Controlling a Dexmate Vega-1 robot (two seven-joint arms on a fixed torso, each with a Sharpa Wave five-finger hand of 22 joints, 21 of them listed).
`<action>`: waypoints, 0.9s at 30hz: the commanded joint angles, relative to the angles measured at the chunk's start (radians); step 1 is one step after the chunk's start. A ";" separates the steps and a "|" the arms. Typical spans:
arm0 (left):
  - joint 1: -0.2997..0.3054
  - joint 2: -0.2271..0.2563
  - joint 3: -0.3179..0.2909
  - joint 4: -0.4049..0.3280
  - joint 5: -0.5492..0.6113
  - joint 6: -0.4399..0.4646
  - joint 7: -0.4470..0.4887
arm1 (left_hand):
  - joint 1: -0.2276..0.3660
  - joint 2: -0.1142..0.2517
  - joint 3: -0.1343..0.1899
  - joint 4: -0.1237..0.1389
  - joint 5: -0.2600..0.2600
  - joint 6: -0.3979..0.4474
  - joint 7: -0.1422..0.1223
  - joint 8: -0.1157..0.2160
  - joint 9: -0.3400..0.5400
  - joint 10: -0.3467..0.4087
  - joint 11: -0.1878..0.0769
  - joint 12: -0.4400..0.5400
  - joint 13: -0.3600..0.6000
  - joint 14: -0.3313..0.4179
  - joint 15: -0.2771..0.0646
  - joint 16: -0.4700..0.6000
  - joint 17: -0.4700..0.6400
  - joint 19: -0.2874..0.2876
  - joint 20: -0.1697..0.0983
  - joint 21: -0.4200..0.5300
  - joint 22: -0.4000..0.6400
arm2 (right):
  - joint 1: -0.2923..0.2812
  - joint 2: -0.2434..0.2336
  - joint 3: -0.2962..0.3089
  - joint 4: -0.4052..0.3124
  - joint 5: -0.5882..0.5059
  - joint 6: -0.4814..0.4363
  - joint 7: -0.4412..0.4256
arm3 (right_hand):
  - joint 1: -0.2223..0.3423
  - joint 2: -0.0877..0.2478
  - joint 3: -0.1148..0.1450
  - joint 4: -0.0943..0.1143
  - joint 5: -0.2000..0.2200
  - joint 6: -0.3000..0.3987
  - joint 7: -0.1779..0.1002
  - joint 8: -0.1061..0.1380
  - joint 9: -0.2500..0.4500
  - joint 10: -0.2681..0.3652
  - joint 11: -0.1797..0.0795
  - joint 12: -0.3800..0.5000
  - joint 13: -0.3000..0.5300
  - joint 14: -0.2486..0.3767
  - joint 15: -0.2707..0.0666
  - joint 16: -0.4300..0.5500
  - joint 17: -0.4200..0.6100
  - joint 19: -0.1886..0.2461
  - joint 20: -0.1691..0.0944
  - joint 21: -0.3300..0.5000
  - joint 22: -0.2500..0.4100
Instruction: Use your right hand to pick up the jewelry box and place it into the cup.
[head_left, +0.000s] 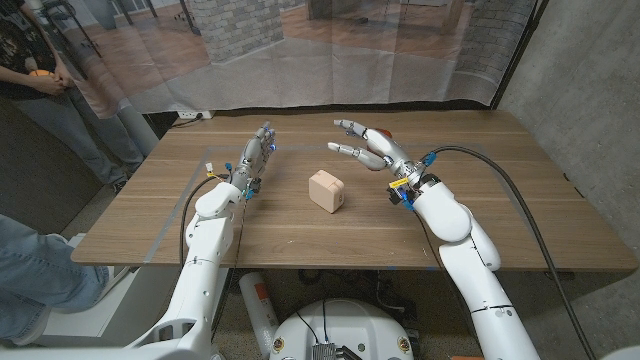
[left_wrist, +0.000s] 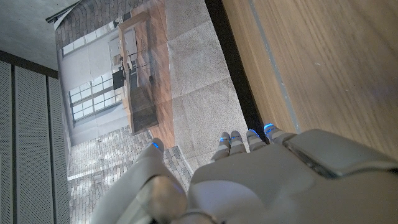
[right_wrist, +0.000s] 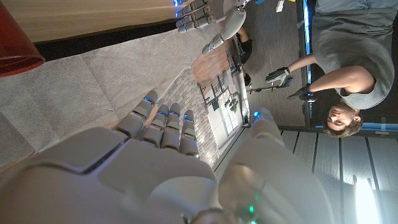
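Note:
The jewelry box (head_left: 326, 190), a small pale pink rounded cube, sits on the wooden table (head_left: 500, 200) near its middle. My right hand (head_left: 368, 145) is raised beyond and to the right of the box, fingers spread and holding nothing. The right wrist view shows that hand's palm side, with part of a red cup (right_wrist: 15, 50) at the picture's edge. My left hand (head_left: 255, 155) stands to the left of the box, fingers straight and apart, also seen from its palm side in the left wrist view (left_wrist: 261, 174). Neither hand touches the box.
A person (head_left: 25, 55) stands off the table's far left corner, and a person (right_wrist: 348, 68) holding controllers appears in the right wrist view. A jeans-clad leg (head_left: 35, 275) is at the near left. A curtain hangs behind the table's far edge (head_left: 350, 108).

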 joint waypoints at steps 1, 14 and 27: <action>0.000 0.000 -0.001 0.003 -0.002 -0.005 -0.002 | 0.011 -0.001 -0.004 0.002 0.006 -0.006 -0.006 -0.002 0.003 -0.006 -0.002 -0.003 0.003 -0.001 -0.006 -0.002 0.003 -0.035 0.000 -0.003 0.004 | -0.008 -0.005 -0.030 -0.021 -0.077 -0.022 -0.018 | 0.030 -0.006 0.004 -0.005 0.009 -0.005 0.000 0.008 0.002 -0.008 0.000 -0.003 0.005 0.004 0.014 0.003 0.000 0.013 0.007 0.002 0.002; 0.005 0.000 -0.001 -0.005 -0.001 -0.001 0.000 | 0.015 0.001 -0.004 0.000 0.007 -0.014 -0.013 -0.005 0.003 -0.006 -0.003 -0.004 0.003 -0.002 -0.007 -0.002 0.003 -0.038 0.001 -0.003 0.004 | -0.025 -0.010 -0.058 -0.043 -0.159 -0.041 -0.050 | 0.069 -0.022 0.008 -0.003 0.020 -0.005 0.009 0.009 0.003 -0.006 0.005 0.000 0.005 0.017 0.036 0.006 0.000 0.025 0.024 0.000 0.003; 0.010 0.004 -0.002 -0.016 0.003 0.004 0.006 | 0.019 0.003 -0.005 -0.002 0.007 -0.011 -0.018 -0.004 0.003 -0.006 -0.004 -0.004 0.003 -0.002 -0.009 -0.002 0.003 -0.038 0.002 -0.003 0.004 | -0.027 -0.018 -0.088 -0.064 -0.243 -0.089 -0.056 | 0.099 -0.041 0.006 0.005 0.032 -0.015 0.040 0.004 0.003 -0.010 0.035 0.001 0.006 0.022 0.065 0.005 0.001 0.029 0.064 -0.005 0.003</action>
